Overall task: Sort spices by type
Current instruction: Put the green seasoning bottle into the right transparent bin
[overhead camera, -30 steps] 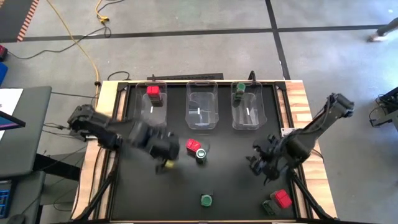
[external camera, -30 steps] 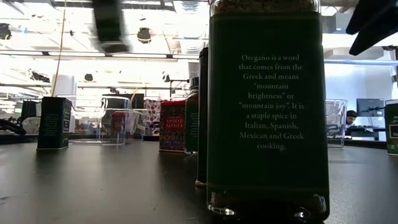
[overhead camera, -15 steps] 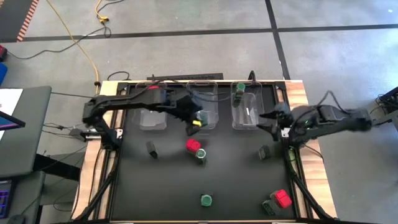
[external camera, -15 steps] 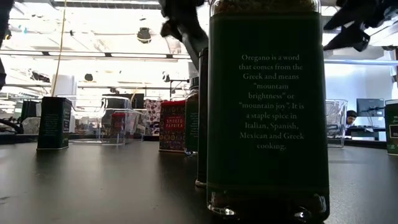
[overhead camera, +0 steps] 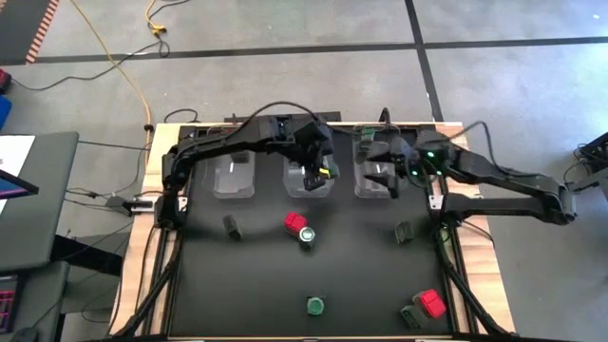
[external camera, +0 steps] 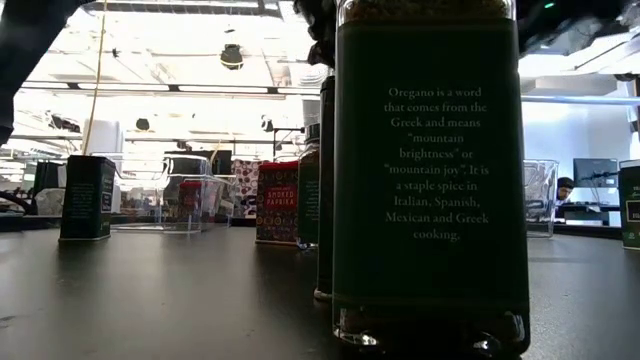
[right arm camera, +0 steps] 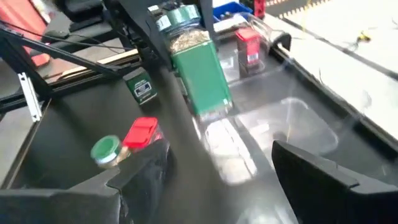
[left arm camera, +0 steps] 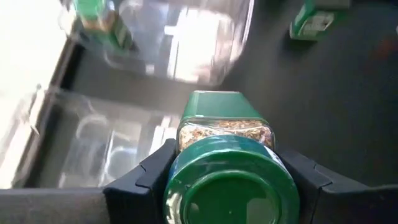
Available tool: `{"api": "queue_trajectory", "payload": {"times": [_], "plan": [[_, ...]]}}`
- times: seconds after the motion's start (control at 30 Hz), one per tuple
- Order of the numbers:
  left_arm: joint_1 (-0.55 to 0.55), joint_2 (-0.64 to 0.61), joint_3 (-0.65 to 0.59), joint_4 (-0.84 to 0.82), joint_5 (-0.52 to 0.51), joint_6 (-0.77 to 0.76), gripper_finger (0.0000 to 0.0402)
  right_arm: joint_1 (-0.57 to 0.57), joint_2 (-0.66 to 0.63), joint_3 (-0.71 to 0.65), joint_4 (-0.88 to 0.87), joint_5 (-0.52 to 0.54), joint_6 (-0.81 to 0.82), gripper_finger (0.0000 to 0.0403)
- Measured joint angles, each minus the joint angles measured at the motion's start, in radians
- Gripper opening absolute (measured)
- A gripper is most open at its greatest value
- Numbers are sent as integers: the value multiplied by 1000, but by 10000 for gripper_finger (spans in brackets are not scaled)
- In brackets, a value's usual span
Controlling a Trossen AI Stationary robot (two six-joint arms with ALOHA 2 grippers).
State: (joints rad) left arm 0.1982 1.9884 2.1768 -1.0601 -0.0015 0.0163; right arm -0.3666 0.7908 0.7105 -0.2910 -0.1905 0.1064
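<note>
Now you are looking past the standing oregano jar [external camera: 430, 180] up front; farther back, your left gripper [left arm camera: 227, 186], clamped on a green-lidded jar [left arm camera: 225, 158], has swung from the mat up over the middle bin [overhead camera: 309, 161]. The right gripper [overhead camera: 385, 166], fingers apart and holding nothing, has moved over the right bin [overhead camera: 375, 185]. A handover looks close, as green jars seem to belong in the right bin.

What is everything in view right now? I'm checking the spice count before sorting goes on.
table: one, black, under everything.
bins: three, clear, along its far edge.
red-topped containers: three, red; mid-table, near right corner, left bin.
dark containers: three, blackish; left, right, near right corner.
green-lidded jars: three, green; two on table, one in right bin.
held jar: one, green, over middle bin.
left gripper: one, dark, shut on held jar.
right gripper: one, dark, open over right bin.
</note>
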Motion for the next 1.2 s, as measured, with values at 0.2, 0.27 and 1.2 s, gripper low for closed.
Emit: {"api": "queue_trajectory", "payload": {"times": [0.2, 0.27, 1.2], "plan": [[7, 8, 33, -10, 2, 41, 191, -2, 154, 0, 183, -25, -93, 317], [7, 8, 34, -9, 2, 50, 191, 4, 198, 3, 247, -26, -105, 317], [4, 6, 35, -18, 23, 104, 191, 54, 565, 362, -38, 1, -265, 218]]}}
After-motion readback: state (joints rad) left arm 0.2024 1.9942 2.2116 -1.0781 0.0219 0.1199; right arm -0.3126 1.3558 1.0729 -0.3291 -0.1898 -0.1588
